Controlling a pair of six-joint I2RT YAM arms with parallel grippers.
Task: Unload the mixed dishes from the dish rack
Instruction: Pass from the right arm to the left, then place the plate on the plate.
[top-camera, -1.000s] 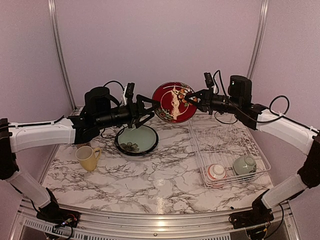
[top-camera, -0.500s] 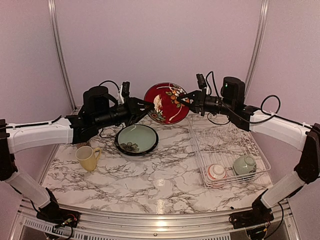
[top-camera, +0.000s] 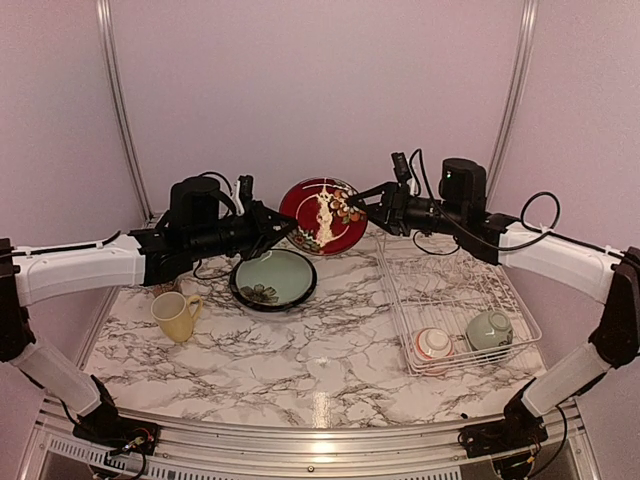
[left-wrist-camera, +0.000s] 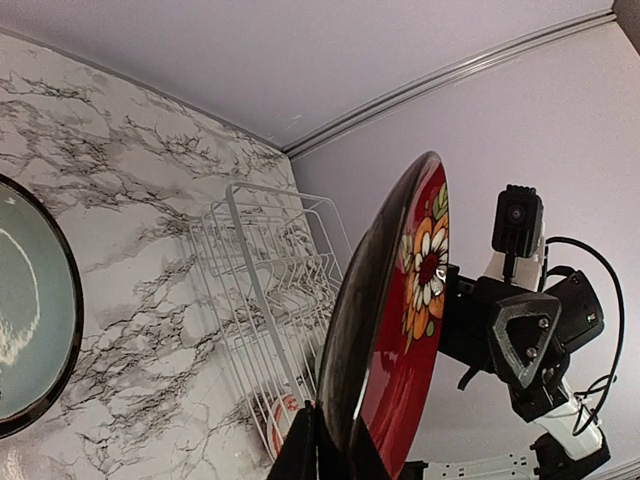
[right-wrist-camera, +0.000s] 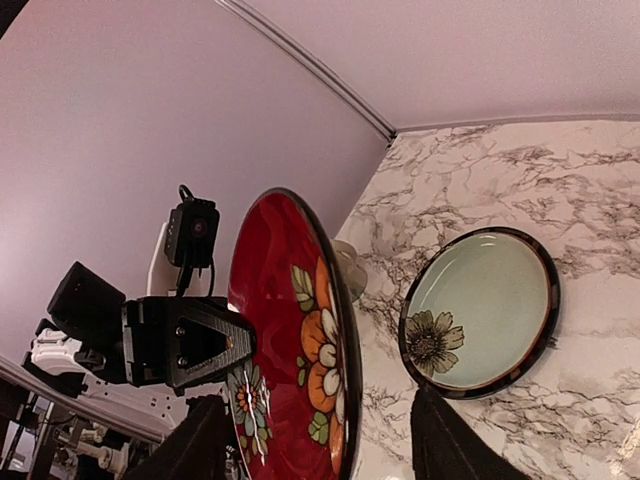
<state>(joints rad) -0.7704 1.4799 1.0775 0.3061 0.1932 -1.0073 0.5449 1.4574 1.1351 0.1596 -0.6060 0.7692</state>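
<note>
Red floral ceramic plate (top-camera: 322, 216) hangs in the air at the back between my two arms, just left of the white wire dish rack (top-camera: 440, 285).

In the top view, the left gripper (top-camera: 285, 228) is pinched on the plate's left rim and the right gripper (top-camera: 362, 207) sits at its right rim. A pale green ceramic plate with a dark rim (top-camera: 272, 279) and a yellow ceramic mug (top-camera: 176, 317) already stand out on the marble-patterned table (top-camera: 330, 350). A red-rimmed white bowl (top-camera: 434, 343) and a pale green bowl (top-camera: 488, 329) lie at the rack's near end.

Left wrist view: my fingers clamp the plate's lower edge, and the plate stands on edge.

Right wrist view: the jaws stand apart on either side of the rim, not pressing it.

I judge the job roughly half done. This plate needs setting down, then the two bowls come out.
</note>
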